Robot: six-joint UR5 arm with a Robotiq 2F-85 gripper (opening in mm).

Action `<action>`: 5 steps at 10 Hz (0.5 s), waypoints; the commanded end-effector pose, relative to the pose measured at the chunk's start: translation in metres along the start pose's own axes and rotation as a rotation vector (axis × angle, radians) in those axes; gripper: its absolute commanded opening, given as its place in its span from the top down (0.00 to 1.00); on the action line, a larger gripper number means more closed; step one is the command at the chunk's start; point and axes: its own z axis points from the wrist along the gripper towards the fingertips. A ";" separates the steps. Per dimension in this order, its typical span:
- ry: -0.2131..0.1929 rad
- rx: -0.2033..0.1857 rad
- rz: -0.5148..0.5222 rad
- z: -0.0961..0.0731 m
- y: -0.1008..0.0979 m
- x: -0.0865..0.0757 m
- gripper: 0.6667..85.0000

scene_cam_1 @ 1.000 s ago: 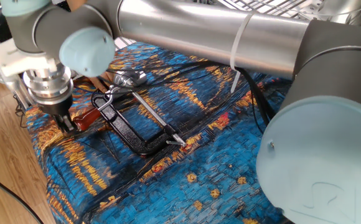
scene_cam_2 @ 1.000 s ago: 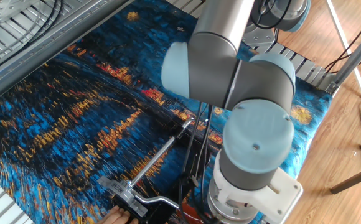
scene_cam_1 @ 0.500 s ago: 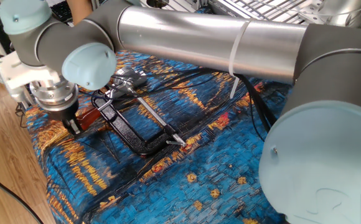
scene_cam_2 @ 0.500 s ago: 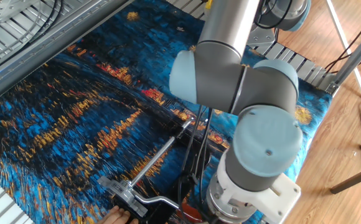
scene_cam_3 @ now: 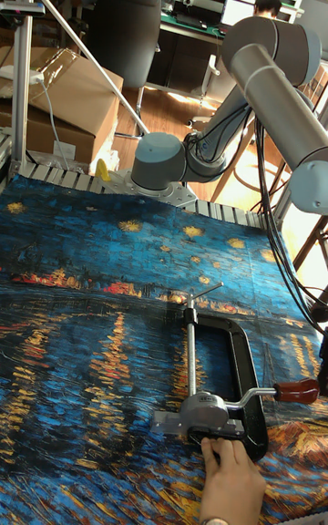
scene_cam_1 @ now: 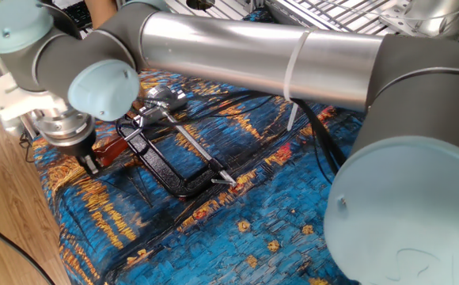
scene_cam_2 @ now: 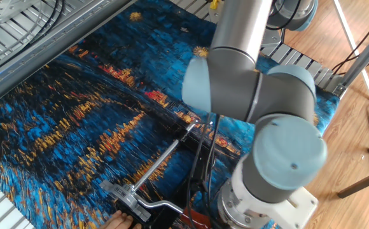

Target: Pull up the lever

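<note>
The lever's red-orange sleeve lies low over the blue cloth, left of the clamp's black C-frame. My gripper points down at the sleeve's outer end, and its black fingers are beside that end. In the tall fixed view the lever sticks out to the right from the clamp head. Its silver bar joins the head. In the other fixed view my wrist hides most of the sleeve, and the silver bar and part of the sleeve show.
A person's hand presses on the clamp head at the cloth's near edge. The long silver rod runs across the C-frame. Black cables trail over the painted cloth. My large arm links hang over the table.
My wrist and forearm have swung a little while the fingertips stayed at the sleeve's end. The clamp and the hand have not moved.
</note>
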 end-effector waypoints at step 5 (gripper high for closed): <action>0.020 0.036 -0.022 0.009 -0.008 -0.001 0.74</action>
